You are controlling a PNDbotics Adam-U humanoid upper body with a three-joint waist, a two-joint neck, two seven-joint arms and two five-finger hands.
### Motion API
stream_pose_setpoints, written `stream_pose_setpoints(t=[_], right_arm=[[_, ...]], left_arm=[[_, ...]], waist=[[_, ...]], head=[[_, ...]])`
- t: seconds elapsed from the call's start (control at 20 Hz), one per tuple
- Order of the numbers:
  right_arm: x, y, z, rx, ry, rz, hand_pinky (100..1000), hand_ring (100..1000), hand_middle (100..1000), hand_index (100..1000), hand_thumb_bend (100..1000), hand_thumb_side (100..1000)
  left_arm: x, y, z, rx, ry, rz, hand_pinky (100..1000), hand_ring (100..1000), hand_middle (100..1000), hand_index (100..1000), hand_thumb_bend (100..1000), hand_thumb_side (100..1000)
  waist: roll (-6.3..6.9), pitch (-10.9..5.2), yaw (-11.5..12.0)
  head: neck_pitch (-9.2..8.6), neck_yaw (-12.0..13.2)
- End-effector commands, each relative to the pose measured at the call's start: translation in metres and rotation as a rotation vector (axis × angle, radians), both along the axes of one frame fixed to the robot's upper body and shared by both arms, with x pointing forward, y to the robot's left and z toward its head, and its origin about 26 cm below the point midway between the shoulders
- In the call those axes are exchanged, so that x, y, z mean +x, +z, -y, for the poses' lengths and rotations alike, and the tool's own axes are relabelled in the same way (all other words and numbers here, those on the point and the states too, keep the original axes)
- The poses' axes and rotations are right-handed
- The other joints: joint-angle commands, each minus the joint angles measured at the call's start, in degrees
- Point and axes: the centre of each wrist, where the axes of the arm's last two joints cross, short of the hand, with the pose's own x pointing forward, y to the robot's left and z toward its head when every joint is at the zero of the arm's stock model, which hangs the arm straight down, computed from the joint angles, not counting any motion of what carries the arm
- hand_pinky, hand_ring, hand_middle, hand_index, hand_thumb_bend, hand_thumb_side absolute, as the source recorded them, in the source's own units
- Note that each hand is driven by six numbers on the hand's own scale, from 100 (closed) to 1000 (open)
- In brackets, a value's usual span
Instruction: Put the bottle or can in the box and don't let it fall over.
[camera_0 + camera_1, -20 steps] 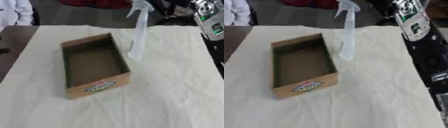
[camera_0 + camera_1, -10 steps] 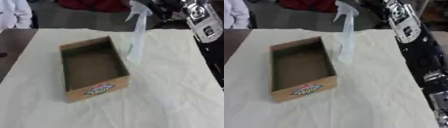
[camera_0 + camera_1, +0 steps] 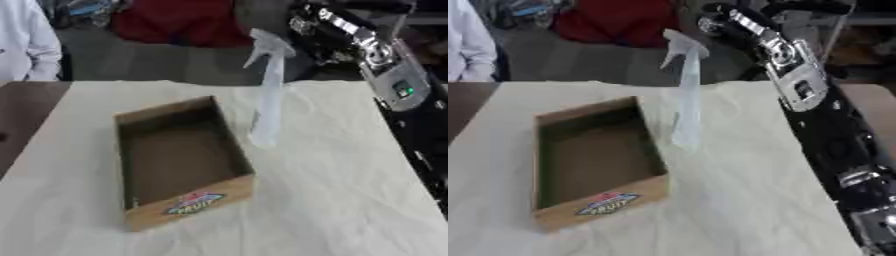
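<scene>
A pale spray bottle [image 3: 267, 100] stands upright on the cream cloth [image 3: 350, 200], just beside the right wall of the open cardboard box [image 3: 179, 160], not inside it. The right hand [image 3: 719, 25] is near the bottle's top; its fingers are open.

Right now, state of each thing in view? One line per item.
Spray bottle: upright on the cloth, outside the box, just off its right side, not held.
Cardboard box: open top, empty, fruit label on its near wall.
Cloth: spread over the table, lightly wrinkled.
Right arm: reaching in from the lower right, to the right of the bottle's top.
Left hand: not in view.
</scene>
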Motion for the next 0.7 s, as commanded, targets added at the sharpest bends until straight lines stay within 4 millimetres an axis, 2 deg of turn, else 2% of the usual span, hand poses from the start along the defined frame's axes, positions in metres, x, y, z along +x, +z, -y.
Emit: stream_pose_setpoints(t=[0.05,0.35,0.7], right_arm=[[-0.0040,0.0151,0.0020,0.037,0.031,0.021,917,1000,1000,953,100,893],[-0.0044,0.0149,0.0022,0.069,0.083,-0.014,919,1000,1000,948,100,868],[-0.0045,0.0163,0.0010,0.053,0.151,-0.054,921,1000,1000,929,100,771]], left_arm=[[-0.0006,0.0067,-0.0017,0.021,-0.002,0.018,623,787,757,848,322,485],[-0.0004,0.0064,-0.0014,0.022,-0.004,0.014,623,787,757,848,321,488],[-0.0002,0.0055,-0.0010,0.023,-0.007,0.008,623,787,757,847,321,494]], waist=[[0.06,-0.87,0.04],[-0.02,-0.64,-0.03],[-0.23,-0.23,0.08]], head=[[-0.50,-0.25],[0.02,-0.22],[0.21,-0.35]])
